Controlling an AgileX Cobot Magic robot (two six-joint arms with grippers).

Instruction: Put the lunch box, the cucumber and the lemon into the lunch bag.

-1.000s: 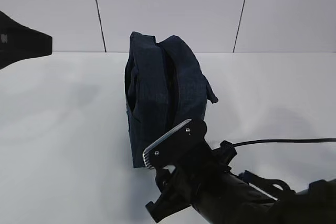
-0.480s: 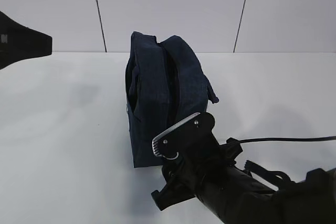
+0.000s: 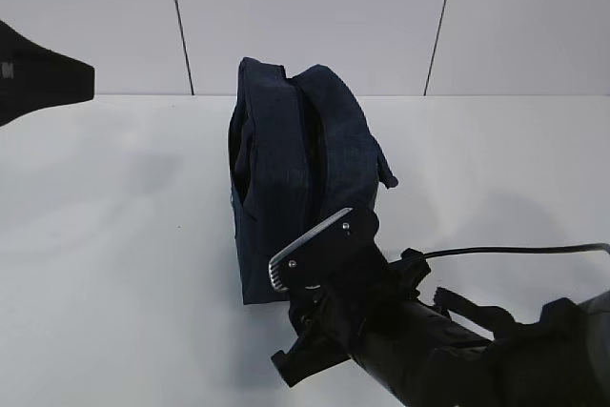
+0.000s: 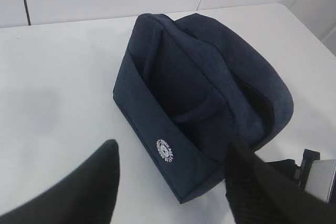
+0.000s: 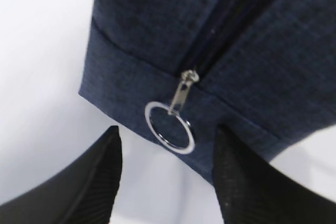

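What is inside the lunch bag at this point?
Nothing can be confirmed. The lunch bag appears unzipped, its ring pull at the lower corner, but the fabric hides the interior in every view.

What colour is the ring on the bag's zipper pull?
Shiny silver metal; the ring hangs against the dark navy bag, clearest in the right wrist view.

The only marking is a small round white emblem (image 4: 166, 149) on the lunch bag (image 4: 199, 93), low on its side panel near the bottom corner; its lettering is too small to read.
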